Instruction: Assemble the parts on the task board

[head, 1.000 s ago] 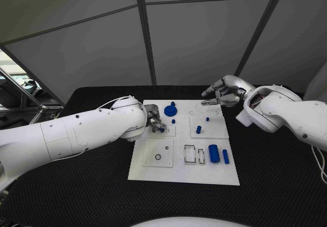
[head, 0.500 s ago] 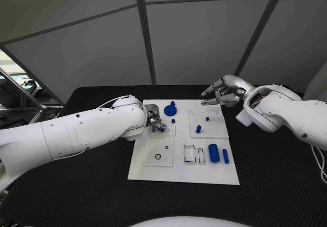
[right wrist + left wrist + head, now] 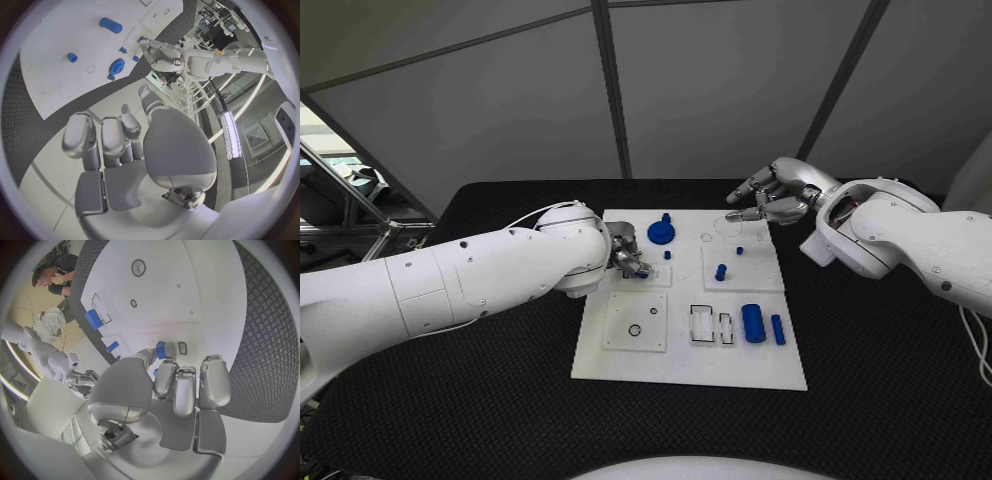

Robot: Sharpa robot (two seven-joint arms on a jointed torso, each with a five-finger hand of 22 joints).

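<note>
Small blue peg pinched in left hand, likely light, rigid, slippery, best gripped mid-shaft; right hand empty, fingers loosely apart, by white board

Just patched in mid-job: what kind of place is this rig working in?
Most likely a robotics lab test cell: a black textured table holding a white task board with small blue parts, grey panel walls framed behind it, and another small white robot standing nearby.
</note>
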